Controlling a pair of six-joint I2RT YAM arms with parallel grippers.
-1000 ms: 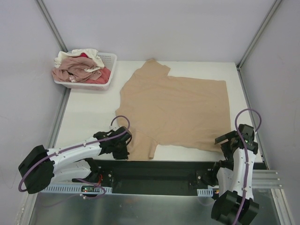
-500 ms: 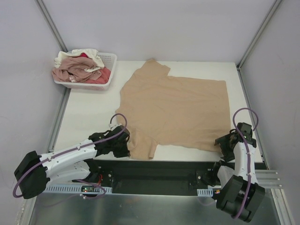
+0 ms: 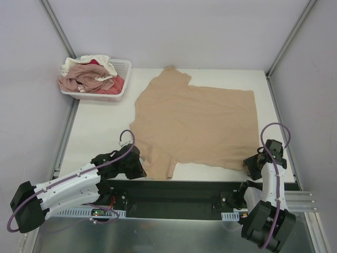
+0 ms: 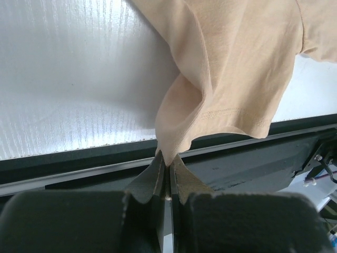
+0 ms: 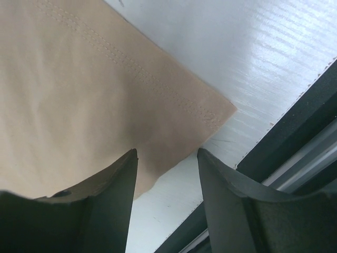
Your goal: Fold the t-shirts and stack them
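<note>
You see the spread t-shirt (image 3: 195,124) lying mid-bench (image 3: 100,132), the basket (image 3: 121,79) of shirts behind it at the far left corner, the left gripper (image 3: 141,169) at its near sleeve, the right gripper (image 3: 251,167) at its near right corner.

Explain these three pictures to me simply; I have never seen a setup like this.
The wide picture looks down from above on two robot arms bolted to a white table. The other two come from cameras on each wrist. A tan t-shirt lies spread flat; a white basket at the far left corner holds a pile of other shirts. The left gripper is pinched shut on the shirt's near sleeve. The right gripper is open over the shirt's bottom corner, holding nothing.
</note>
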